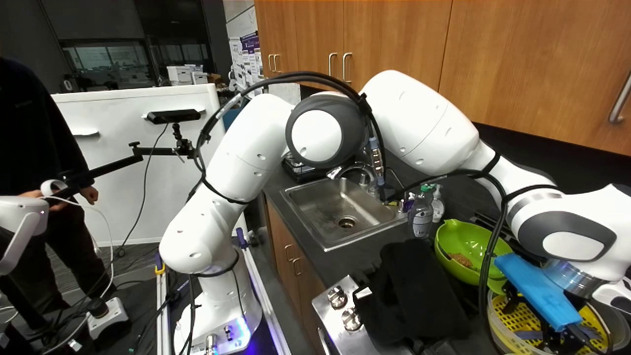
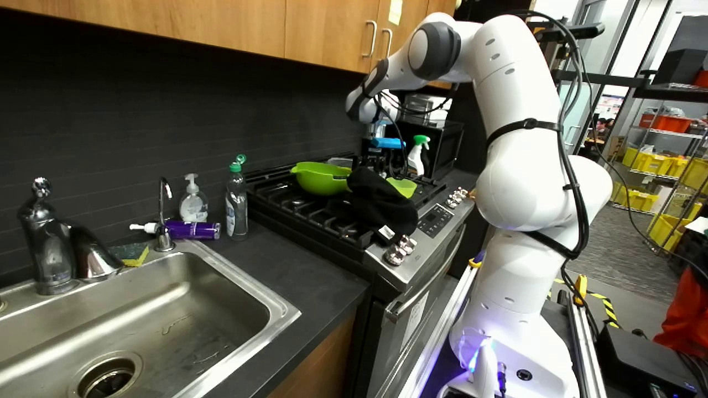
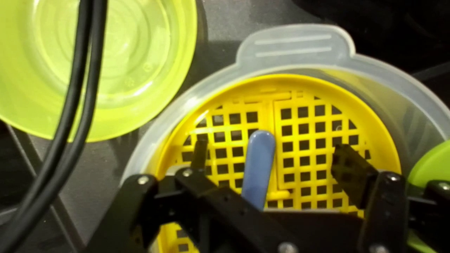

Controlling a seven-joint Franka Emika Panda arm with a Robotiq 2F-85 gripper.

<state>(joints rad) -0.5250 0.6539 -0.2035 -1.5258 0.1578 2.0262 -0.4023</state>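
Two fingers (image 3: 351, 174) of the hand (image 3: 270, 154): spread, one either side of the blue strip (image 3: 259, 168), gripping nothing.
Blue strip: lies in the yellow basket (image 3: 281, 80), its lower end hidden by the hand; slim and slightly slanted, it could twist or slip if the fingers met it unevenly.
Basket mesh: could snag a fingertip pushed too low, tipping the basket.
Clear tub (image 3: 295, 45): surrounds the basket; a sideways knock on its rim might slide it.
Black cables (image 3: 91, 88): cross in front of a pale green dish (image 3: 182, 66) in the wrist view; a wide swing could make them drag it.
Green bowl (image 1: 458, 236): just beside the tub; brown crumbs (image 1: 462, 260) inside could spill if bumped.
Black cloth (image 1: 419, 296): on the stove (image 1: 360, 342), close to the knobs (image 1: 351, 319); might scorch with heat on. Its white tag (image 2: 386, 232) is unreadable.
Soap bottle (image 2: 237, 210): labelled, wording too small.
Purple bottle (image 2: 193, 230): pale lettering, illegible.
Oven notice (image 2: 415, 318): printed, words blurred.
Wall posters (image 1: 249, 47): text unresolved; no brand can be made out.
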